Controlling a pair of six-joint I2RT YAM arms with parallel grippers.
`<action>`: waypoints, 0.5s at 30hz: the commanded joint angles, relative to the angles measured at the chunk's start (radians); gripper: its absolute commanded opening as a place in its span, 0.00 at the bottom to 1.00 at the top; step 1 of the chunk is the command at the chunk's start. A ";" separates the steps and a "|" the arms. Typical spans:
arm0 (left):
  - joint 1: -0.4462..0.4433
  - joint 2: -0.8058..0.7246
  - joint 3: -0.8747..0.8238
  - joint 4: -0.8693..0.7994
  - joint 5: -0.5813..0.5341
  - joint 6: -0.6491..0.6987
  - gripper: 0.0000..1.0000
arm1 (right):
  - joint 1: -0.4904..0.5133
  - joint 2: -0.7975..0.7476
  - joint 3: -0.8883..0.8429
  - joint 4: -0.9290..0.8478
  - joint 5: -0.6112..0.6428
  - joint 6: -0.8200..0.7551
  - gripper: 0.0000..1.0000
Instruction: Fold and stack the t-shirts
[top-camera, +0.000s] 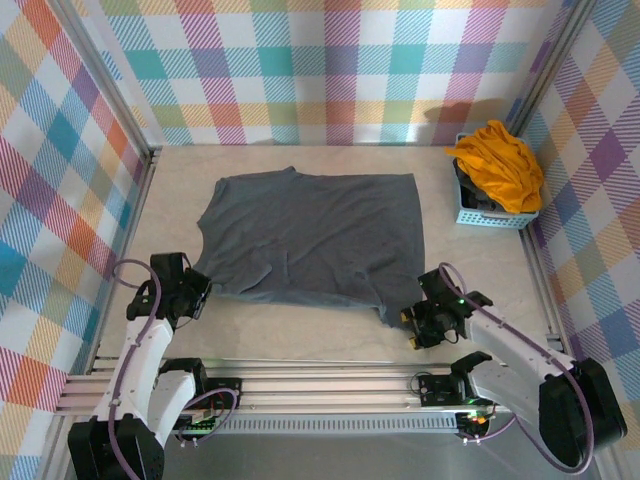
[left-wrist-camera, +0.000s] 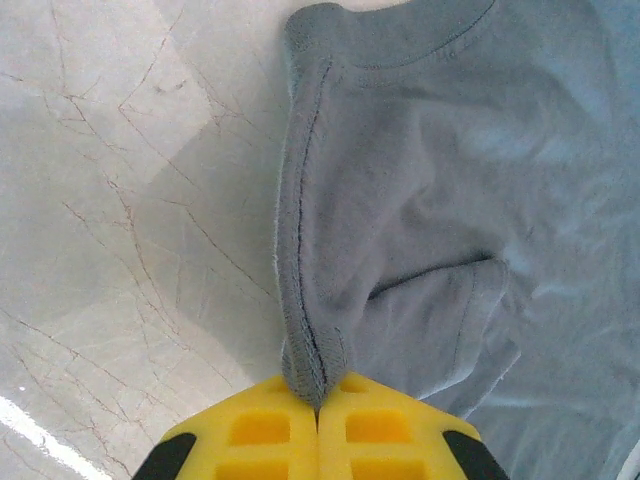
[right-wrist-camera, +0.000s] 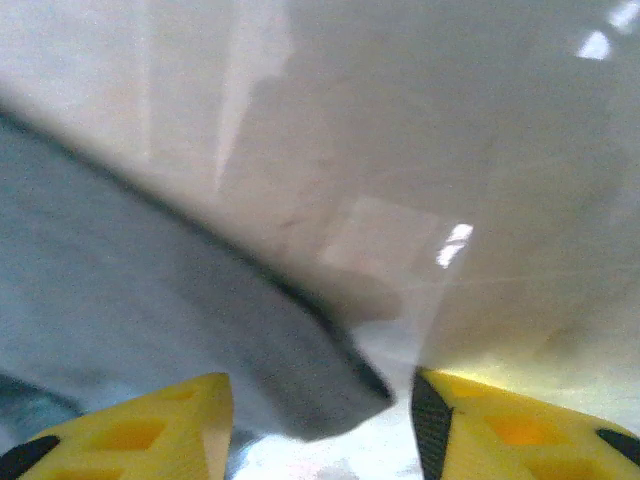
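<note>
**A:** We start nearest the arm bases. From above, the left gripper (top-camera: 196, 292) sits at 8 o'clock, at the near-left edge of the grey t-shirt (top-camera: 310, 235). Can we tell its grip from there?

**B:** Not from above. The left wrist view settles it: the left gripper (left-wrist-camera: 318, 402) has its yellow jaws pressed together, pinching a seamed fold of the grey t-shirt (left-wrist-camera: 450, 200), and a sleeve lies at 3 o'clock of the pinch. The marbled table (left-wrist-camera: 120, 200) is bare at 9 o'clock.

**A:** And the right side?

**B:** The right gripper (top-camera: 412, 322) is at 5 o'clock, by the near-right corner. Its wrist view is blurred, but we record the right gripper (right-wrist-camera: 320, 405) with jaws wide apart and a corner of the grey t-shirt (right-wrist-camera: 120, 300) lying between them, unclamped.

**A:** Farther out?

**B:** The grey t-shirt is spread flat across mid-table. At 2 o'clock, the orange t-shirt (top-camera: 497, 165) is heaped in the light-blue basket (top-camera: 482, 217), well apart from both grippers.
</note>
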 joint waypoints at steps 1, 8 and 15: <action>-0.008 -0.006 0.023 -0.008 0.003 0.021 0.00 | -0.001 0.081 -0.012 0.113 -0.009 0.039 0.43; -0.006 0.000 0.051 -0.011 0.020 0.035 0.00 | -0.039 0.070 0.053 0.040 0.132 -0.118 0.00; 0.002 0.008 0.201 0.027 0.088 0.021 0.00 | -0.057 0.063 0.454 -0.037 0.251 -0.603 0.00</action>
